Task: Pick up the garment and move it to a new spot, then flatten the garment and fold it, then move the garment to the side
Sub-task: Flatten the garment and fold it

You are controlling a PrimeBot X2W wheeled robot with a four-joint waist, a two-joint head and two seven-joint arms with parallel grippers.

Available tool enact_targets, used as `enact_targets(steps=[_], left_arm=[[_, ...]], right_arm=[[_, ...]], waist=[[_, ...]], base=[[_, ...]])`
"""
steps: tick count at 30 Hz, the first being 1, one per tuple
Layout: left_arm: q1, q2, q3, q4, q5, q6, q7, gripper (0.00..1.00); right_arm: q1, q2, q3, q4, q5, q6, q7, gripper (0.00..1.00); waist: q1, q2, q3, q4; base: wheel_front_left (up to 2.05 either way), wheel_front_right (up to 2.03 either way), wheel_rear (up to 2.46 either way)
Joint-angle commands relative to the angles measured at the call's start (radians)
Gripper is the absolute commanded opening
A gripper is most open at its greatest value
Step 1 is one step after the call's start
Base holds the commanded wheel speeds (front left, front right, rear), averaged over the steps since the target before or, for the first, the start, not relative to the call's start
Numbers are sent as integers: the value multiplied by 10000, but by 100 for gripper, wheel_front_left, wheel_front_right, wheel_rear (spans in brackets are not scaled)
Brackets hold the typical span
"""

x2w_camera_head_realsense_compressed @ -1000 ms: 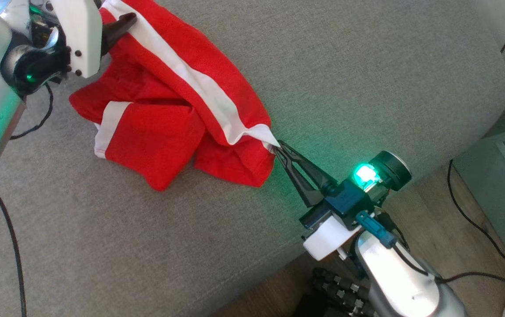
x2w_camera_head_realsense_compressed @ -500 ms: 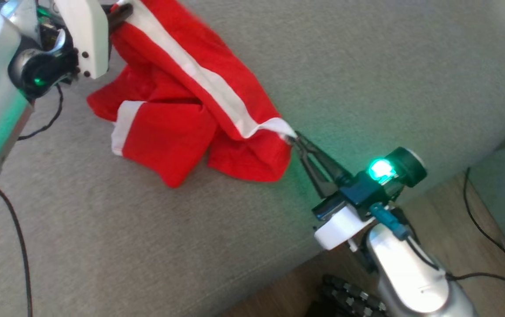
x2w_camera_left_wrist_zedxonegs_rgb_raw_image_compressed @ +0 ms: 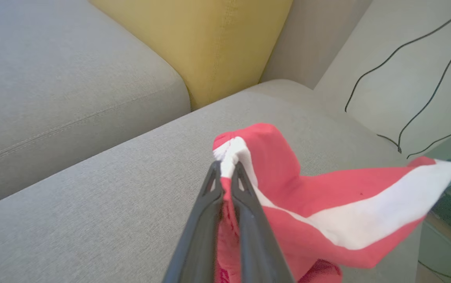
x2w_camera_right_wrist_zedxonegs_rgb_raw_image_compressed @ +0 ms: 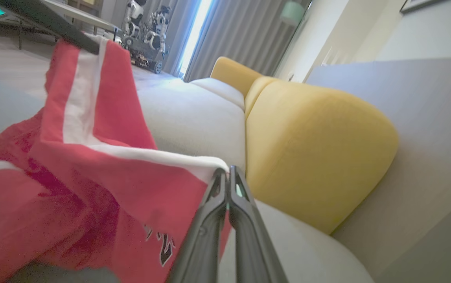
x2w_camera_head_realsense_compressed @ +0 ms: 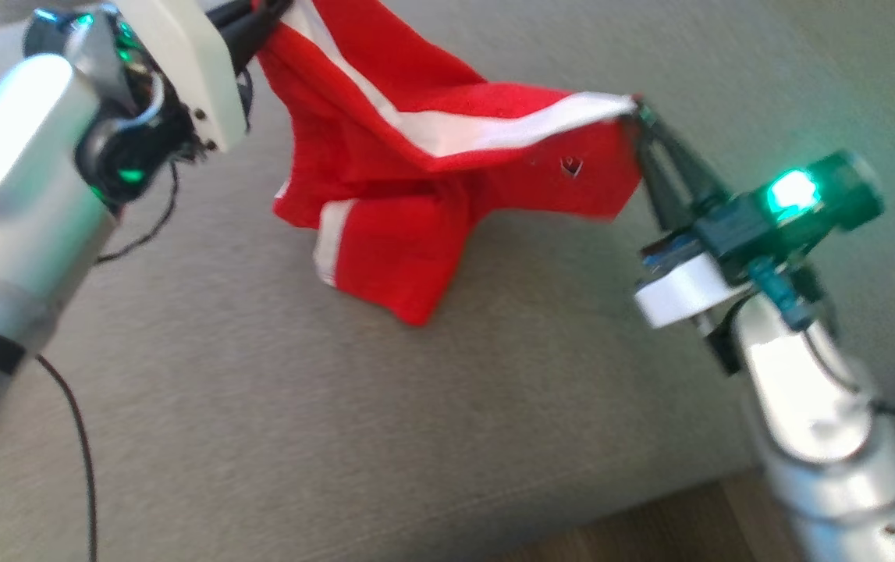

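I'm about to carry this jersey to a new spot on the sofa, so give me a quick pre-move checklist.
1. The left fingers shut on the garment at its white edge: ok.
2. The right fingers shut on its white-trimmed corner: ok.
3. Garment fully lifted off the sofa cushion: cannot tell; the lowest fold hangs right at the cushion.
4. Cloth taut between both grips: not ok, it sags, bunched.
5. The black cable apart from the garment: ok.

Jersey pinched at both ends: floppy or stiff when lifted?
Likely floppy: the jersey sags between left tool and right tool, folds drooping toward the sofa. Probably light: fingertip pinches carry it. Might slip: only edges are gripped.
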Motion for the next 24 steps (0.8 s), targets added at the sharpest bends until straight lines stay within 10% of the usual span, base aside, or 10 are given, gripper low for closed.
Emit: enact_targets(steps=[1,14,24], left_arm=[[-311,122,540,-87,-149,-59,-326,0],[774,-450,1716,-386,-1312,683,-1938,0],[1582,-192,2462,-1723,-1581,1801,-3158,0]], right_arm=[[-554,-358,175,-262,-16,-7,8,0],[-2016,-2632,1070,449,1150,-7,156,0],[-2356,-2986,797,527,1855,-7,209,0]], waist=[[0,0,-1105,1119],[0,0,-3080,3205],[0,0,-3677,4035]], base=[[0,0,0],[0,0,0],[0,0,0]])
